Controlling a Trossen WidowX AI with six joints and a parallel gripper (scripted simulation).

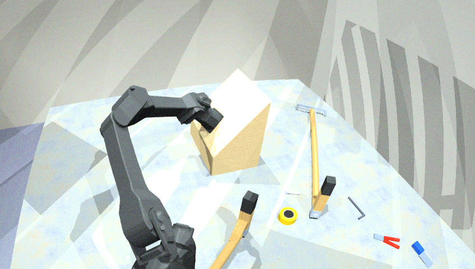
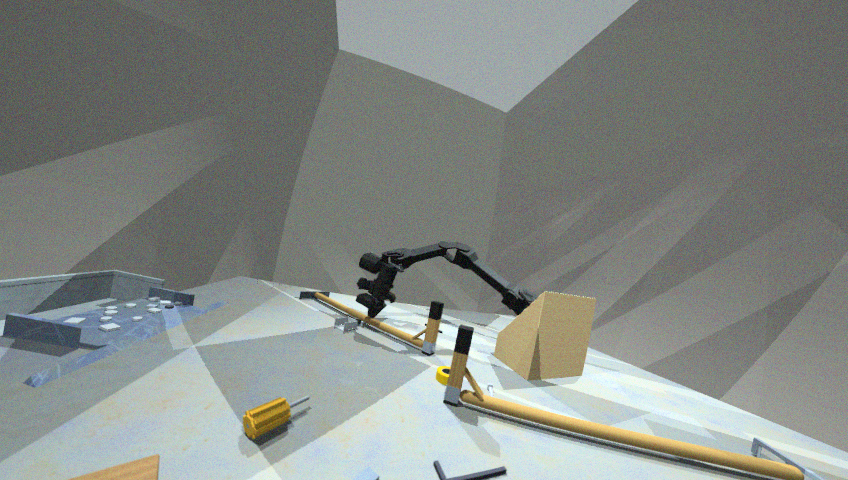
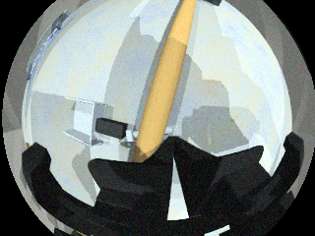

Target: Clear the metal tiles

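My gripper [image 2: 373, 311] [image 3: 173, 146] is shut and empty, just above and beside the wooden handle of a long tool [image 1: 226, 248] [image 2: 393, 329] [image 3: 162, 88]. That tool lies on the table, has a dark flat head [image 2: 314, 294] and an upright black-tipped grip [image 1: 249, 202]. A second long tool [image 1: 314, 149] [image 2: 595, 431] with a pale metal outline head [image 1: 311, 109] lies farther off. The steel plate [image 2: 59, 364] shows at left in the exterior view, with several pale tiles [image 2: 108, 327] on it. Grey walls [image 2: 41, 330] stand at it; I cannot tell which form the catch box. My fingertips are out of view in the top view.
A wooden wedge block [image 1: 238, 143] [image 2: 565, 336] stands near the arm's base. A metal bracket [image 2: 345, 324] [image 3: 85, 121] and a black-handled item [image 3: 110, 128] lie beside the nearer handle. Yellow tape [image 1: 288, 216], a hex key [image 1: 356, 207], red-handled pliers [image 1: 390, 241] and a yellow screwdriver [image 2: 267, 418] lie about.
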